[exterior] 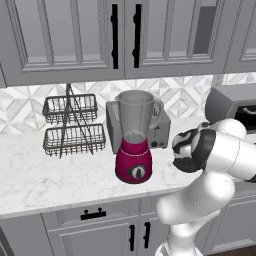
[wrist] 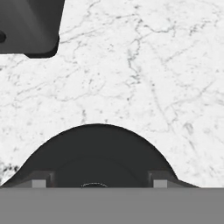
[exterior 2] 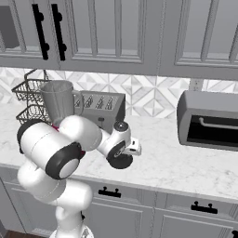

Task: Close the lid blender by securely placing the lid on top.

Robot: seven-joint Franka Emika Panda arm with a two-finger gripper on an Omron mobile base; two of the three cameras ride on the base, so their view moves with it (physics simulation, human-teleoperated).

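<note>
The blender [exterior: 134,145] stands on the marble counter [exterior: 50,175], a magenta base with a black dial under a tall clear jar [exterior 2: 58,100] whose mouth is uncovered. The lid [exterior 2: 120,161], a flat round black disc, lies on the counter near the front edge, to the right of the blender. My gripper [exterior 2: 122,155] points down right over it. In the hand view the lid [wrist: 96,153] spreads wide under the gripper [wrist: 99,180]. The two fingertips [wrist: 40,179] stand far apart over the disc, open, and the lid reaches out past both of them.
A grey toaster [exterior: 160,127] stands just behind the blender. A two-tier wire basket [exterior: 72,125] is to the left, and a grey toaster oven [exterior 2: 209,121] to the right. A dark boxy corner [wrist: 28,26] sits at the hand view's top left. Wall cabinets hang above.
</note>
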